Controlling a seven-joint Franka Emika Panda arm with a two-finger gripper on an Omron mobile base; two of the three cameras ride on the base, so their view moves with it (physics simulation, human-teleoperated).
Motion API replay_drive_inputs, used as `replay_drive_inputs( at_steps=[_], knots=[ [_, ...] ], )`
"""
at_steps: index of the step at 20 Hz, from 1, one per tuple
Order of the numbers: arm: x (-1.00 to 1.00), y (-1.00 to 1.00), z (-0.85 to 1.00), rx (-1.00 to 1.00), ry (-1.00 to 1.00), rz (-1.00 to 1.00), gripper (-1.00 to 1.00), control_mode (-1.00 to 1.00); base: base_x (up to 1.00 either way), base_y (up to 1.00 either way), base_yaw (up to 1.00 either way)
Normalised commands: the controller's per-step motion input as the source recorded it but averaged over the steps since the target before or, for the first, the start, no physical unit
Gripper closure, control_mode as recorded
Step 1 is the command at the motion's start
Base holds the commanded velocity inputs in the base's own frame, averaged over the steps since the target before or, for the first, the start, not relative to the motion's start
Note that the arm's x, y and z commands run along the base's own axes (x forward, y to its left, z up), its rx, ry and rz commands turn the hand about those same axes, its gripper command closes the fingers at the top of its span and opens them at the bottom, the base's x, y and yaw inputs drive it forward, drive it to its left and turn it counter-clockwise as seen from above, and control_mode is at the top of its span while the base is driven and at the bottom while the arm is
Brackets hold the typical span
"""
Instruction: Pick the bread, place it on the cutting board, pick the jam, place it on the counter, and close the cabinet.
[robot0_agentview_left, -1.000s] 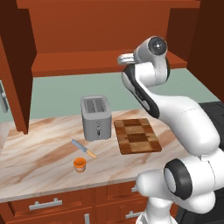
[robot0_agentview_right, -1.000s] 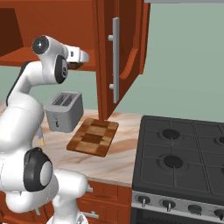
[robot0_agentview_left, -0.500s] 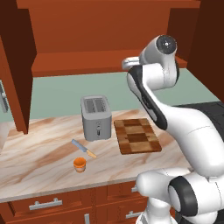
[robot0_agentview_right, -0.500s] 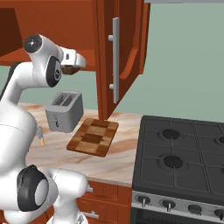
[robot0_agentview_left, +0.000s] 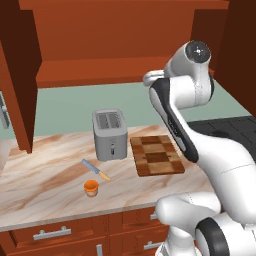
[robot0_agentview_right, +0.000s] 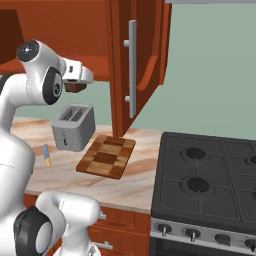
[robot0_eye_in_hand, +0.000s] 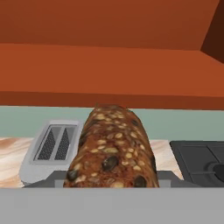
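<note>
My gripper (robot0_agentview_right: 76, 85) is shut on the bread (robot0_eye_in_hand: 112, 151), a dark seeded loaf, and holds it in the air in front of the open cabinet (robot0_agentview_left: 100, 75), above the toaster. The loaf shows as a dark lump (robot0_agentview_right: 75, 88) under the hand. On the counter (robot0_agentview_left: 45, 180) the checkered cutting board (robot0_agentview_left: 156, 155) lies flat to the right of the toaster, also seen at the board (robot0_agentview_right: 106, 156). The orange jam (robot0_agentview_left: 91, 188) stands near the counter's front edge, left of the board and far below the gripper.
A silver toaster (robot0_agentview_left: 110, 134) stands at the back of the counter, with an orange-handled knife (robot0_agentview_left: 96, 170) in front of it. The open cabinet door (robot0_agentview_right: 135, 65) with its grey bar handle hangs right of the hand. A black stove (robot0_agentview_right: 210, 180) sits to the right.
The arm's elbow has swung to the right, and the hand has drawn back and slightly down from the cabinet shelf with the bread in it.
</note>
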Motion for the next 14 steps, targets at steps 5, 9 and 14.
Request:
replay_drive_inputs(
  at_steps=[5,9,14],
  knots=[
    [-0.25,0.0,-0.35,0.0,0.0,0.0,1.0,-1.0,0.0,0.0,0.0],
    [-0.22,0.0,-0.37,0.0,0.0,0.0,1.0,-1.0,0.0,0.0,0.0],
    [-0.16,0.0,-0.31,0.0,0.0,0.0,1.0,-1.0,0.0,0.0,0.0]
  ],
)
